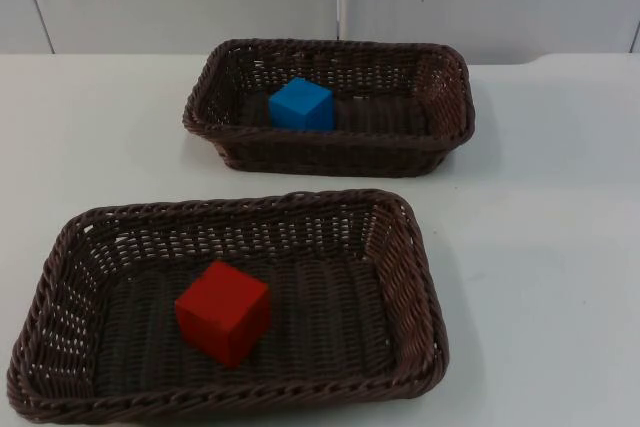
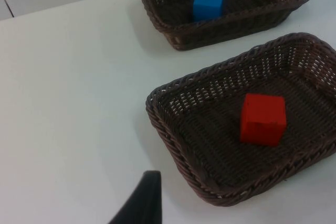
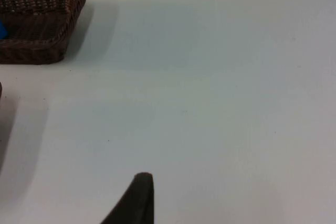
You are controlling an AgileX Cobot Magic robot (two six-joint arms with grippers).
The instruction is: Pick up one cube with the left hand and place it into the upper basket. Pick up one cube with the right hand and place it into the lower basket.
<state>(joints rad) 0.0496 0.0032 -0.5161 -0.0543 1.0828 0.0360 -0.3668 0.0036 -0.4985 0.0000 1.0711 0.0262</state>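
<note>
Red cube point(image 1: 223, 312) seen lying in lower basket point(image 1: 60, 267), on its left half. Blue cube point(image 1: 301, 105) seen in upper basket point(image 1: 455, 97), left of middle. Baskets set apart on white tabletop point(image 1: 540, 247). Left gripper point(image 2: 139, 203) held above bare tabletop beside lower basket; right gripper point(image 3: 134, 200) held over bare tabletop, well apart from baskets. Jaw state of either: cannot be told.

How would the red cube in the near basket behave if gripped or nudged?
The red cube has flat faces and crisp edges, so it probably stays rigid and won't roll. Its matte finish suggests a gripper would hold it fairly well. Nudged, it may catch on the lower basket's woven floor rather than slide.
</note>
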